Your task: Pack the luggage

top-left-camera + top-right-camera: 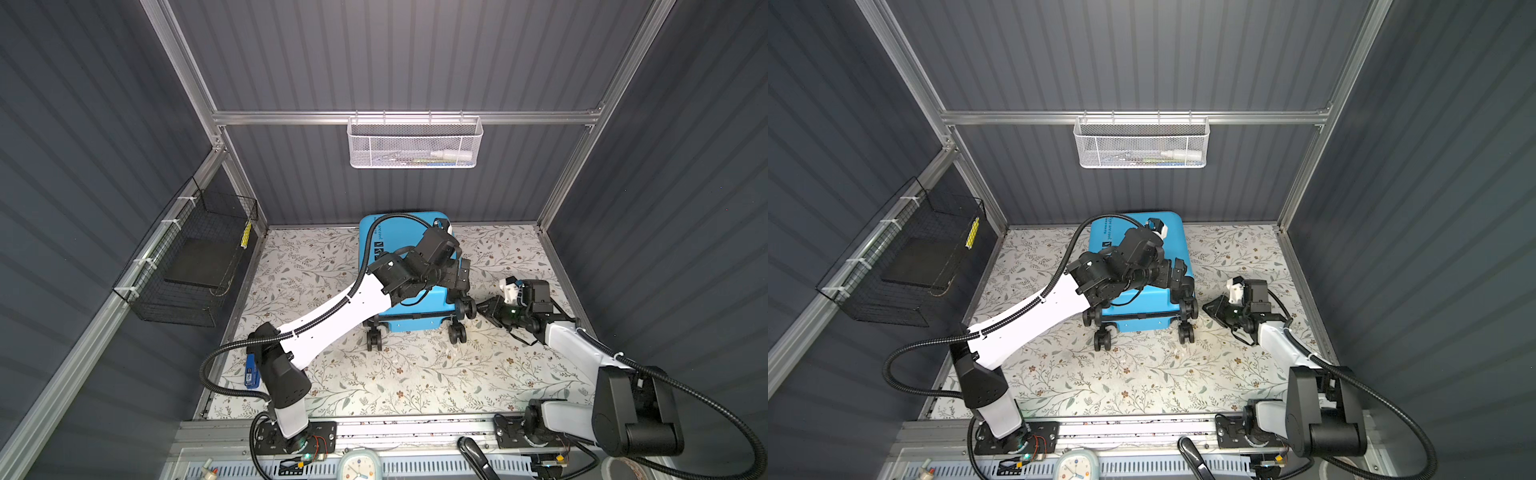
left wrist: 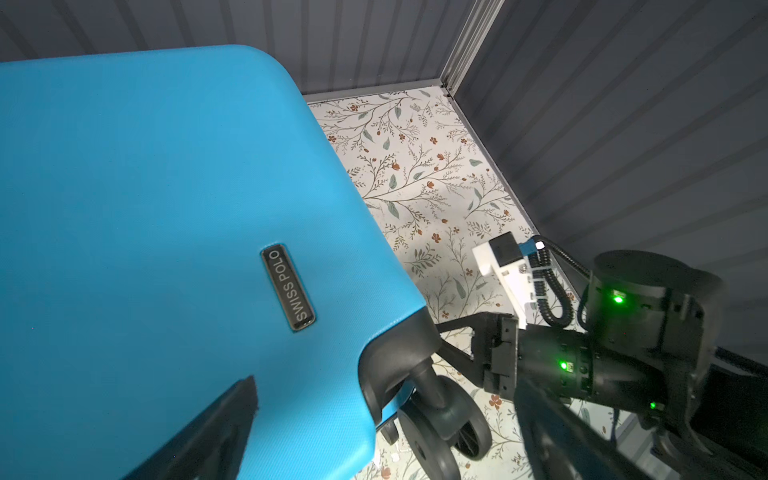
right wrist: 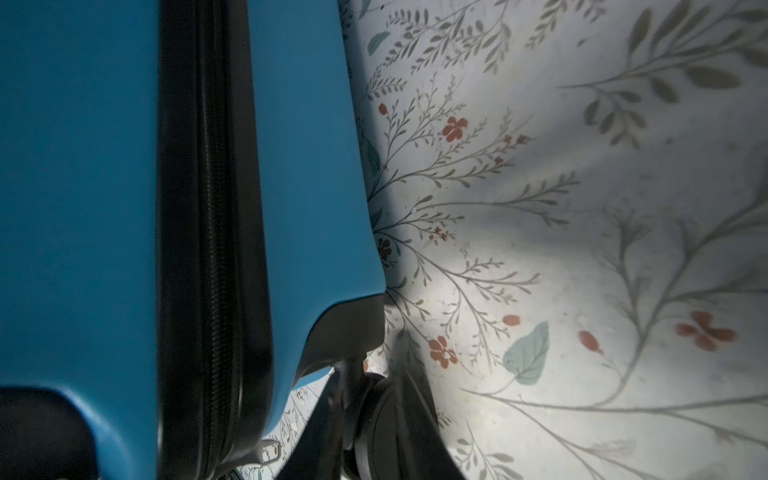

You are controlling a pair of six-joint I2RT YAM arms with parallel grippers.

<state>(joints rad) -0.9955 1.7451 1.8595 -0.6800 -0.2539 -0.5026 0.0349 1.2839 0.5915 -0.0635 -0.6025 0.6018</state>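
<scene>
The luggage (image 1: 415, 307) (image 1: 1142, 307) is a bright blue hard-shell suitcase. It lies shut and flat on the floral table, with its black wheels toward the front. My left gripper (image 1: 461, 279) (image 2: 382, 436) hangs open just above its right front corner, one finger over the shell (image 2: 166, 187) and one beyond the edge. My right gripper (image 1: 482, 309) (image 3: 365, 419) comes in low from the right. Its two fingers sit on either side of the right front wheel (image 1: 465, 308) (image 3: 374, 419), closed on it. The zipper seam (image 3: 208, 208) runs along the side and is closed.
A white mesh basket (image 1: 413, 143) with small items hangs on the back wall. A black wire basket (image 1: 195, 266) on the left wall holds a dark flat slab. A small clock (image 1: 359, 465) stands at the front rail. Corrugated walls enclose the floral table (image 1: 415, 374).
</scene>
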